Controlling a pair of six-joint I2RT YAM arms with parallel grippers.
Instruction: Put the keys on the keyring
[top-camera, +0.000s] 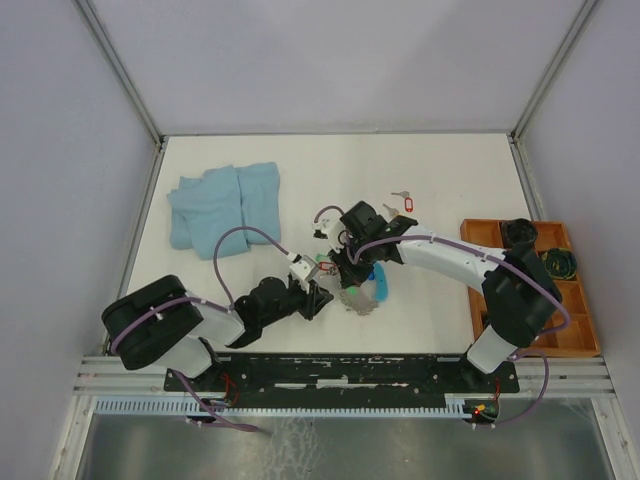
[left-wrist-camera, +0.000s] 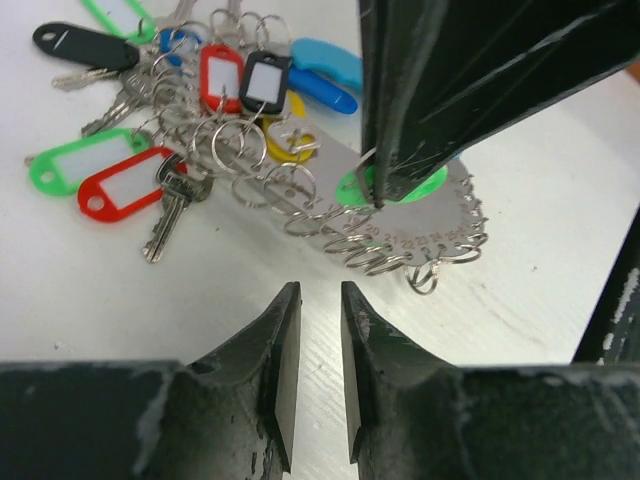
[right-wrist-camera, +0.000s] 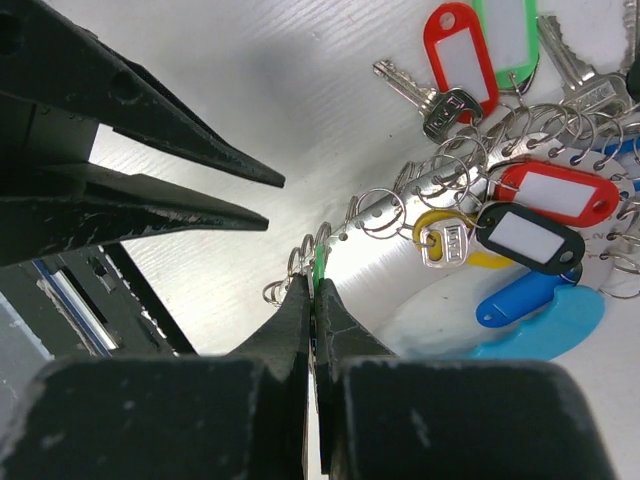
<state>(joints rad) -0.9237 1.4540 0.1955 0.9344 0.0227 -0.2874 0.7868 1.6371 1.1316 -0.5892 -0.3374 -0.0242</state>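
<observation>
A round metal keyring disc (left-wrist-camera: 410, 230) edged with several split rings lies on the white table, and it also shows in the top view (top-camera: 357, 298). My right gripper (right-wrist-camera: 313, 284) is shut on a green tag (right-wrist-camera: 320, 262) at the disc's rim; its key is hidden. The right fingers (left-wrist-camera: 400, 140) hold the green tag (left-wrist-camera: 400, 187) up above the disc. My left gripper (left-wrist-camera: 320, 290) is slightly open and empty, just short of the disc. Keys with red (left-wrist-camera: 125, 183), green (left-wrist-camera: 75, 165) and black (left-wrist-camera: 265, 80) tags hang on rings at the disc's far side.
A loose key with a red tag (top-camera: 404, 203) lies behind the right arm. A blue cloth (top-camera: 225, 205) lies at back left. An orange compartment tray (top-camera: 565, 335) with dark items stands at the right edge. A blue piece (top-camera: 380, 286) lies by the disc.
</observation>
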